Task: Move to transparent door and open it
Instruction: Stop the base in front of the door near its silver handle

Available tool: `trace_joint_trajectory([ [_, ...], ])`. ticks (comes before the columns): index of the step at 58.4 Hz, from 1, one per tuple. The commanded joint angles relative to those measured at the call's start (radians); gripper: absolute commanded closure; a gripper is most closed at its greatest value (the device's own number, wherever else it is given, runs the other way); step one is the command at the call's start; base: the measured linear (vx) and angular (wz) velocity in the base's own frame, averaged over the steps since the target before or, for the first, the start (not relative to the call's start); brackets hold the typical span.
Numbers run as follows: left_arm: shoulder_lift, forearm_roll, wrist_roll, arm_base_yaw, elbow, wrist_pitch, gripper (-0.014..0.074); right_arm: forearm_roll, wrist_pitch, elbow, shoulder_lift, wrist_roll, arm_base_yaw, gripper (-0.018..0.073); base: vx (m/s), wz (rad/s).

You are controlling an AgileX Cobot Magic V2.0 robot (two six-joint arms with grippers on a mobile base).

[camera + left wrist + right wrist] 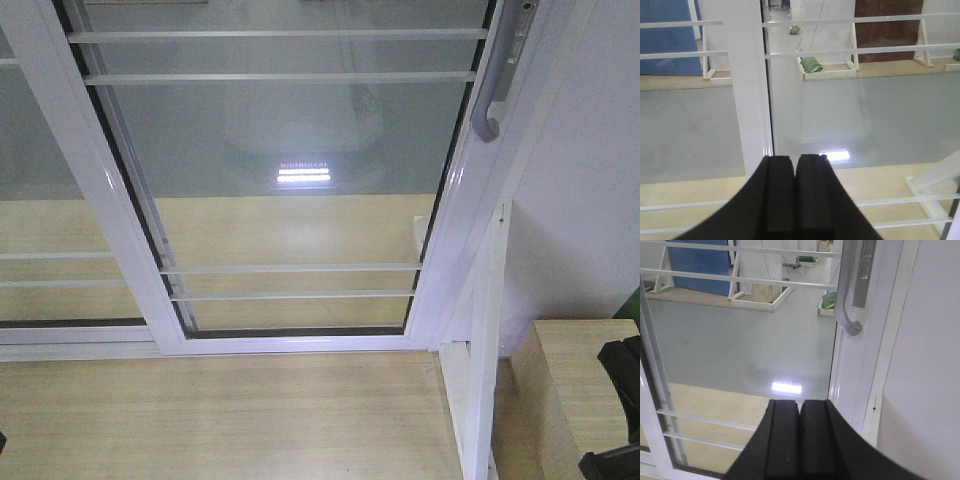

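My right gripper (800, 404), pads pressed together and empty, sits below the curved grey handle (846, 305) on the transparent door (290, 150), apart from it. My left gripper (794, 160), likewise closed on nothing, faces a white frame upright (747, 100). The door is smooth glass crossed by thin white bars (280, 35). A white wall (590, 180) stands just to its right.

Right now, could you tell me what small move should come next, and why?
Probably lift the right hand toward the grey handle and open it: the hand is shut, below the handle, and the transparent door looks closed.
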Motion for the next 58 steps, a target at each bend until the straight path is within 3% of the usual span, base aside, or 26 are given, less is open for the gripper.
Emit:
trace_joint_trajectory([
  [1,-0.013,-0.005,-0.001,-0.005,0.015,-0.078,0.0603,-0.004,-0.085,0.005,-0.016,-0.001,-0.004,0.0568,0.11,-0.05],
  [58,-0.015,-0.005,-0.001,-0.006,0.015,-0.074,0.0603,-0.004,-0.074,0.003,0.003,-0.001,-0.004,0.0568,0.06,-0.01],
])
